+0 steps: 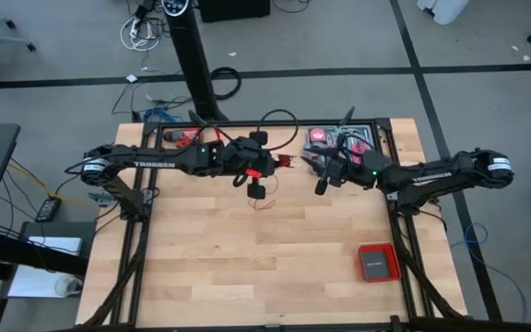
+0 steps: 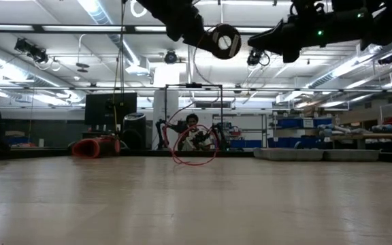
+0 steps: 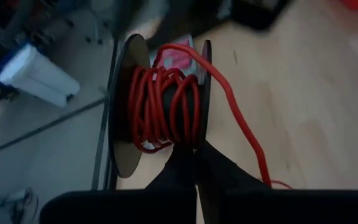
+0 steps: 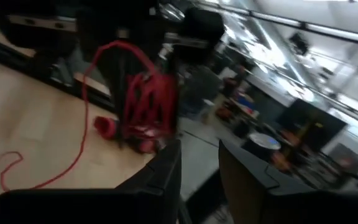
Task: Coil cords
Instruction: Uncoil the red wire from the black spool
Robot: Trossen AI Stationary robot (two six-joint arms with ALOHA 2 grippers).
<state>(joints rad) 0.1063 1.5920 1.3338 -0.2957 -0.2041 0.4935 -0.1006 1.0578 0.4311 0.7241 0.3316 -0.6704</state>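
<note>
**Spool in the air, cord trailing onto the wood**

Nearest thing in the left wrist view is the left gripper (image 3: 196, 163) itself: its two fingers (image 3: 173, 177) are clenched on the edge of one disc of the spool (image 3: 160, 109), a black reel with red cord (image 3: 169, 106) wound loosely around the core. One strand runs off the reel and drops down to the surface (image 3: 303, 93).

From above, that spool (image 1: 257, 189) hangs under the left gripper (image 1: 252, 177), over the far middle of the surface (image 1: 247, 267). The loose end of the cord (image 1: 264, 204) lies in a small curl on the wood just beside it. The low view shows the reel (image 2: 224, 41) well clear of the boards, with a red loop (image 2: 194, 146) of cord standing up farther back.

The right gripper (image 1: 322, 184) hovers near the spool, to its right, fingers (image 4: 163, 171) released with a clear gap between them and nothing in it. It looks across at the reel (image 4: 146, 102).

A red box (image 1: 377, 263) sits on the near right part of the surface, well apart from everything. At the far edge there's a grey tray (image 1: 339, 143) with some red and pink stuff, too small to make out.
</note>
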